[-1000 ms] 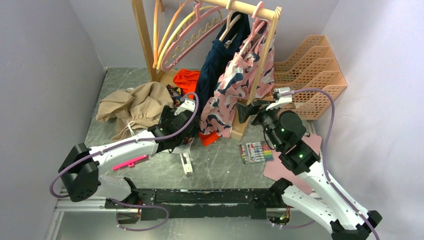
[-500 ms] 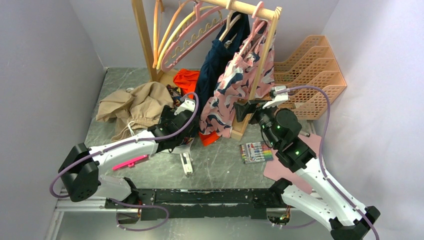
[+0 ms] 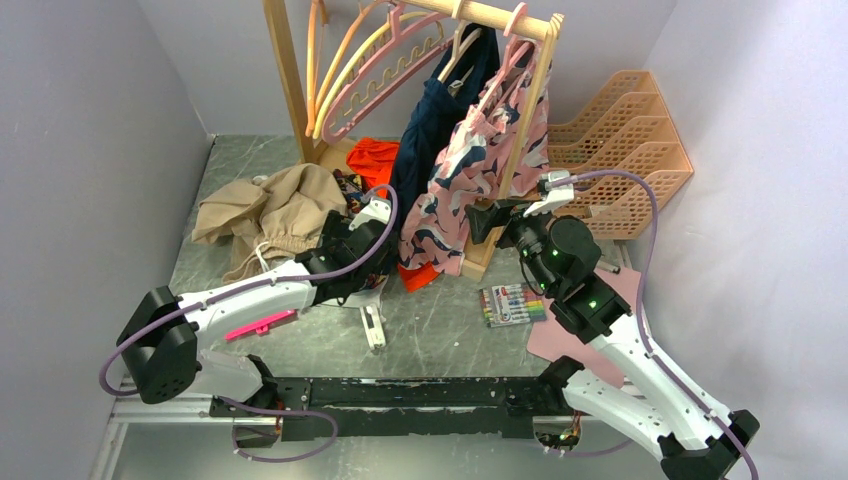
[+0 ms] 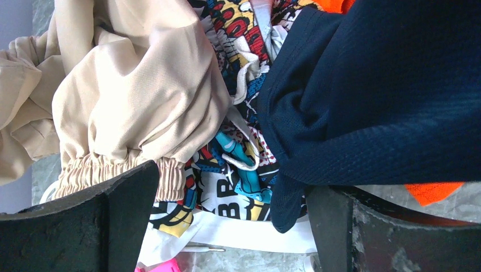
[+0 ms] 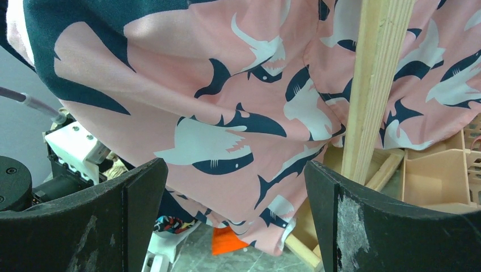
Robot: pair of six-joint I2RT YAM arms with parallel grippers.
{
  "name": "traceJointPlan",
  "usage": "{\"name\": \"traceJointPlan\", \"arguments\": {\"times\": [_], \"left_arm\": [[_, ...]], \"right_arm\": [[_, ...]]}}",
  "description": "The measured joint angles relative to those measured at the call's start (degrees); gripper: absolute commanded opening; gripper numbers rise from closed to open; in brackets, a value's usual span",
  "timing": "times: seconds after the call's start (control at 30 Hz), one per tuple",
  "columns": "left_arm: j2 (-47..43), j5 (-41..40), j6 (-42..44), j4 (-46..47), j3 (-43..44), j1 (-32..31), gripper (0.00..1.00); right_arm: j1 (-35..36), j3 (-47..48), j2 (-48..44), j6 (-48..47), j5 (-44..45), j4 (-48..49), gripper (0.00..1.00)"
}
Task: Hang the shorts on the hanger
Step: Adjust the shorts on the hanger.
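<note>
The navy shorts (image 3: 428, 130) hang on the wooden rack, draped over the cream hanger (image 3: 457, 50) on the rod. Their lower end fills the upper right of the left wrist view (image 4: 385, 85). My left gripper (image 3: 372, 225) is open and empty, low by the shorts' hem, and a navy fold hangs just inside its right finger (image 4: 363, 226). My right gripper (image 3: 487, 220) is open and empty, facing the pink shark-print shorts (image 5: 227, 113) that hang beside the navy ones. Its jaws stand wide, with nothing between them (image 5: 235, 221).
A tan garment (image 3: 265, 205), comic-print fabric (image 4: 238, 164) and orange cloth (image 3: 375, 152) lie under the rack. The rack's post (image 5: 374, 85) is close to my right finger. Pink and yellow hangers (image 3: 375, 70), a peach tray stack (image 3: 625, 150), a marker set (image 3: 512, 303) and a pink pen (image 3: 258, 325) are around.
My right arm has moved a little left and forward towards the pink shorts. The left arm has not moved.
</note>
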Motion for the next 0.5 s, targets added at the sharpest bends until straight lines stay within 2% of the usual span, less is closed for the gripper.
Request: {"name": "traceJointPlan", "arguments": {"times": [0.5], "left_arm": [[0.0, 0.46, 0.09, 0.0, 0.0, 0.0, 0.99]], "right_arm": [[0.0, 0.0, 0.0, 0.04, -0.42, 0.0, 0.96]]}}
